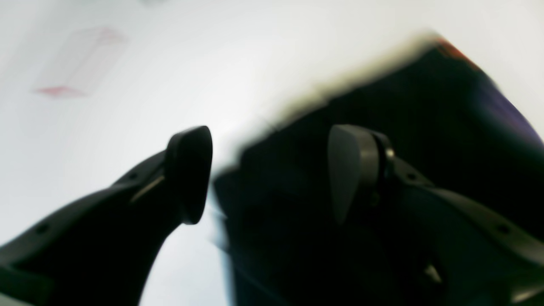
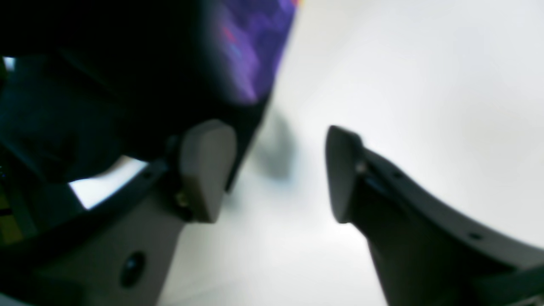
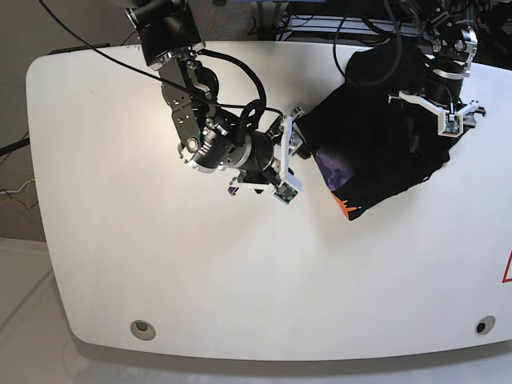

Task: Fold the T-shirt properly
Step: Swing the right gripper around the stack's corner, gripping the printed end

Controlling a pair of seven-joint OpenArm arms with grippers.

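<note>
Both open grippers flank the T-shirt [image 3: 376, 144], table [image 3: 160, 264] bare leftward.

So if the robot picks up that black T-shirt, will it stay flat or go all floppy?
Probably floppy: the T-shirt already lies bunched and creased on the table, so it would likely sag and hang from wherever it is held. It looks light, being thin cloth. A push would probably wrinkle it more than slide it.

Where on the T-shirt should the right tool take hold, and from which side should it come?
Probably at the shirt's near edge beside the purple print. The right tool is open right there, one finger over the cloth, the other over bare table. Come from the table side; that edge lies flat and free.
</note>
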